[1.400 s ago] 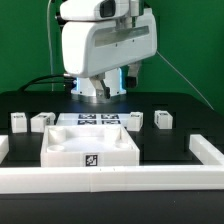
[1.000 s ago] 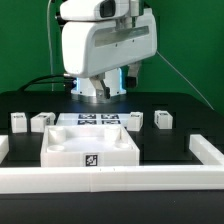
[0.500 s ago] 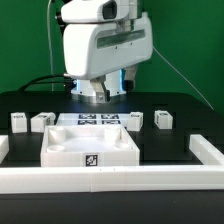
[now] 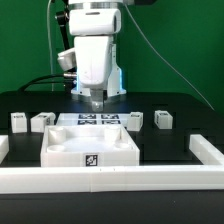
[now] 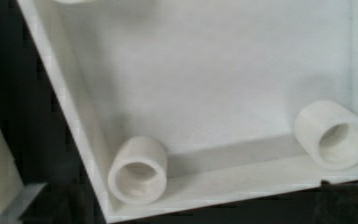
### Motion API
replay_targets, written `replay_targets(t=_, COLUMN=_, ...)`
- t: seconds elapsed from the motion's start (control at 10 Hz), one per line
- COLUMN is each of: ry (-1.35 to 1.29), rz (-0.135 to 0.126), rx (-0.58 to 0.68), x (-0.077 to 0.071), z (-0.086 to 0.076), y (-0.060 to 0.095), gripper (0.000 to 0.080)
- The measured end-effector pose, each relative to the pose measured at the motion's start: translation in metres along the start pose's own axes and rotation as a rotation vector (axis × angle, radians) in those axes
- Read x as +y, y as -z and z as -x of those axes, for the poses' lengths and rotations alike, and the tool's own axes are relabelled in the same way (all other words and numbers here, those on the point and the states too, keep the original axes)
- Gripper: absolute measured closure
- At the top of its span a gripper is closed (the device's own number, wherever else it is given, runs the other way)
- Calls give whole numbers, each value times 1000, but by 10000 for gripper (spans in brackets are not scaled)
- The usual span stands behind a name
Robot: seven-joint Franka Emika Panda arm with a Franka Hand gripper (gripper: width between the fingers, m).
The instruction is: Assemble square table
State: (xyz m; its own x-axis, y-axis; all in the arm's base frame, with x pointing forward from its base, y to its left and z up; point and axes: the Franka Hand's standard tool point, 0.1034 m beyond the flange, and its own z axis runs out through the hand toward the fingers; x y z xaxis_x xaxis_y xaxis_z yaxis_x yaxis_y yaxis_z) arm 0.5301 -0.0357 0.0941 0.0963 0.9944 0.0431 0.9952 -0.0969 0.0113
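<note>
The square table top (image 4: 88, 146) lies rim up near the front of the black table, with a tag on its front wall. Two leg blocks (image 4: 18, 122) (image 4: 41, 122) stand at the exterior view's left and two more (image 4: 135, 121) (image 4: 163, 119) at its right. My gripper (image 4: 95, 103) hangs above the table top, pointing down, open and holding nothing. The wrist view looks down into the table top (image 5: 194, 90), showing its flat floor and round corner sockets (image 5: 140, 175) (image 5: 330, 130). My fingertips barely show there.
The marker board (image 4: 97, 119) lies flat behind the table top. A long white rail (image 4: 110, 181) runs along the front, with short ends turning back at the left (image 4: 3, 148) and right (image 4: 205, 150). Cables hang behind the arm.
The hand has turned about its vertical axis, so its narrow side now faces the exterior camera, and it has shifted slightly left. The table top and leg blocks have not moved.
</note>
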Motion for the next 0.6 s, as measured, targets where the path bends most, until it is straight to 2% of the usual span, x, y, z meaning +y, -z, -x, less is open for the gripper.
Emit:
replay_targets(t=0.2, ry=93, rz=-2, rx=-8, x=-1, z=3, y=-1, gripper=150)
replay_targets(t=0.3, ry=123, rz=7, rx=-7, x=-4, z=6, y=-4, gripper=150)
replay_targets(t=0.5, ry=135, rz=14, rx=-9, x=-28, z=14, y=-18, gripper=150)
replay_targets(t=0.6, ry=132, rz=4, rx=-8, x=-40, z=16, y=-25, gripper=150)
